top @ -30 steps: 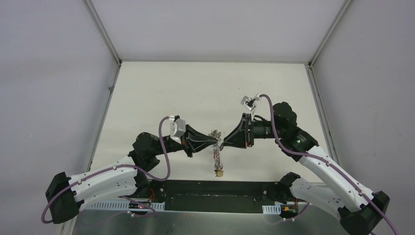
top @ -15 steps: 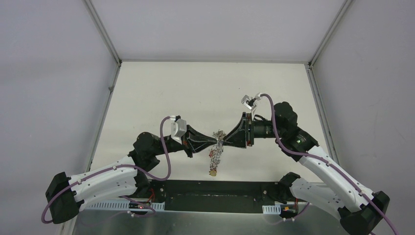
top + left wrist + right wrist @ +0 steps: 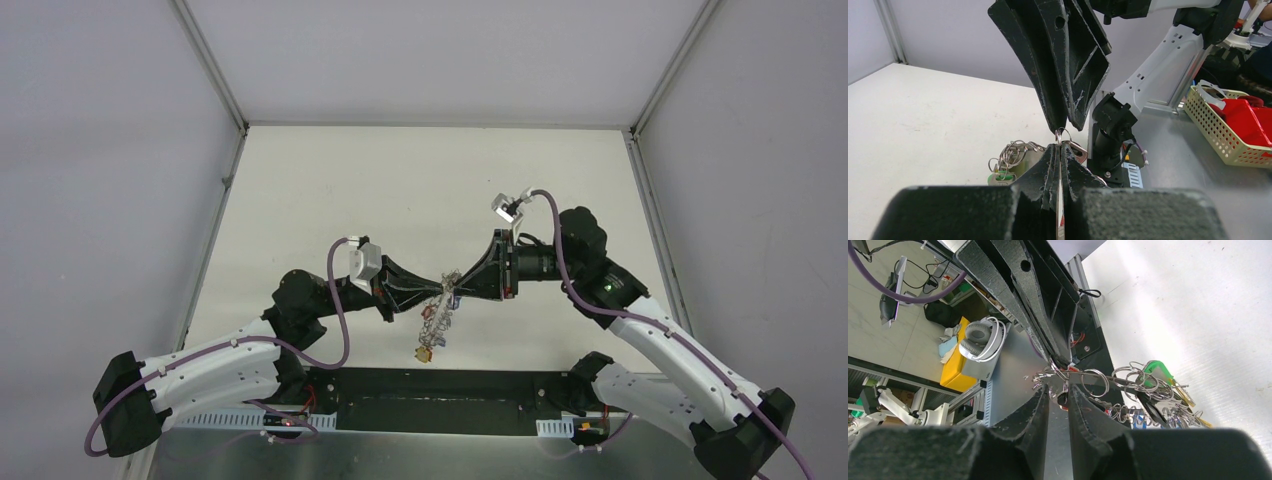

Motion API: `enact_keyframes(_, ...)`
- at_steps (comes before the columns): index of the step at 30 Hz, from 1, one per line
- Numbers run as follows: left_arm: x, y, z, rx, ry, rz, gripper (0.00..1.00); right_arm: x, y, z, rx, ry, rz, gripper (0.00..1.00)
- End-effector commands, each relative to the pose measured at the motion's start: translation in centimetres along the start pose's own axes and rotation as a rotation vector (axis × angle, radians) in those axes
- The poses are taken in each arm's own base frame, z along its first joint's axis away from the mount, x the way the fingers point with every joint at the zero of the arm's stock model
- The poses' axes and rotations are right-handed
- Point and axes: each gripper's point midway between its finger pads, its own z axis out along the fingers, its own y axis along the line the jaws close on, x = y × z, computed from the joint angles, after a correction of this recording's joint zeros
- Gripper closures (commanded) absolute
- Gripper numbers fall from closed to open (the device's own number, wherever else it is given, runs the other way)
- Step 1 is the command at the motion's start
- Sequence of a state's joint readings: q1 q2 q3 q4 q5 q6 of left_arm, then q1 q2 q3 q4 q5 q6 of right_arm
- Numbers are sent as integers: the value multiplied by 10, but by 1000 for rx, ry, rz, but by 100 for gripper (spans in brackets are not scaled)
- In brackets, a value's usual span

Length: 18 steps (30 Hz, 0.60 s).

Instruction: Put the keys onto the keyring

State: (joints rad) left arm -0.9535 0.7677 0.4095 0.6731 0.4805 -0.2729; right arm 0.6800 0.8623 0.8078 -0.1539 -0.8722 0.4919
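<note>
Both grippers meet tip to tip above the table's near middle. My left gripper is shut on the thin silver rim of the keyring, whose bunch of small rings, keys and coloured tags hangs below it. In the left wrist view the rim sits edge-on between the jaws, with rings behind. My right gripper is still slightly open, closing at the keyring next to the left fingertips. The black-headed key can be told apart in the bunch in the right wrist view.
The white table has grey walls at the back and both sides. A black base plate lies along the near edge under the hanging bunch. A basket of red parts and headphones sit beyond the table.
The hanging bunch has swung left and fanned out. The right gripper has closed a little; the right wrist has turned a little.
</note>
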Motion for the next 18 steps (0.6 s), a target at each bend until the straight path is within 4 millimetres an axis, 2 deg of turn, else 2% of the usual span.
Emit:
enact_keyframes(1, -40, -11, 3, 46, -120, 80, 100, -9, 6, 2, -33, -15, -23, 81)
enact_keyframes(10, -39, -11, 2, 47, -120, 82, 100, -5, 1, 5, -33, 4, 5, 100)
enact_keyframes(18, -41, -12, 2, 48, -125, 83, 100, 0, -3, 5, -25, 8, 14, 100)
